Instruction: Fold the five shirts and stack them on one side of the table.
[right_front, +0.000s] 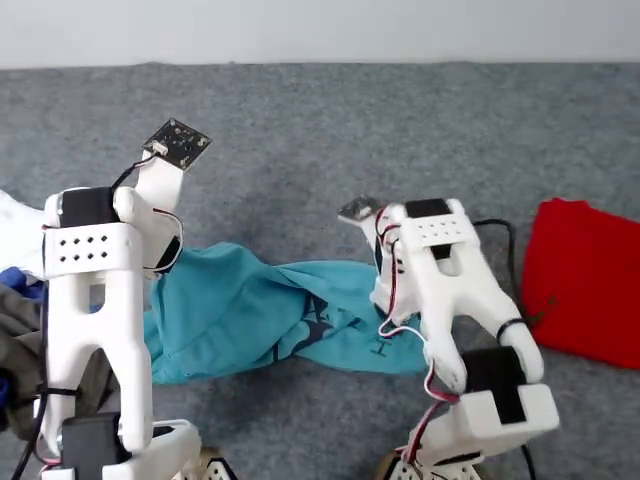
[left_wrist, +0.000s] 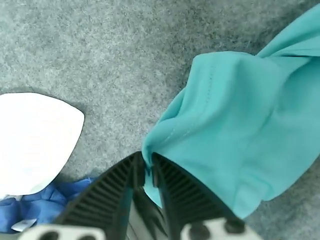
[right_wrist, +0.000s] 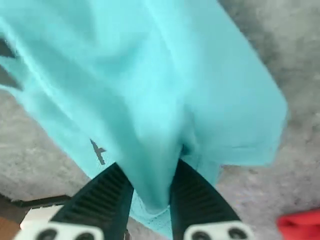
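A teal shirt (right_front: 260, 305) with dark print lies bunched across the grey table between the two arms. My left gripper (left_wrist: 146, 170) is shut on the teal shirt (left_wrist: 235, 125) at its hem edge, on the shirt's left end in the high view. My right gripper (right_wrist: 152, 187) is shut on a thick fold of the teal shirt (right_wrist: 150, 85) at its right end. In the high view both grippers' fingers are hidden under the white arms. A folded red shirt (right_front: 585, 280) lies at the table's right edge.
A white shirt (left_wrist: 35, 135) and a blue one (left_wrist: 45, 207) sit in a pile at the left edge, with a grey garment (right_front: 20, 350) beside them. The far half of the grey table (right_front: 350, 130) is bare. A corner of red cloth (right_wrist: 300, 225) lies beside the right gripper.
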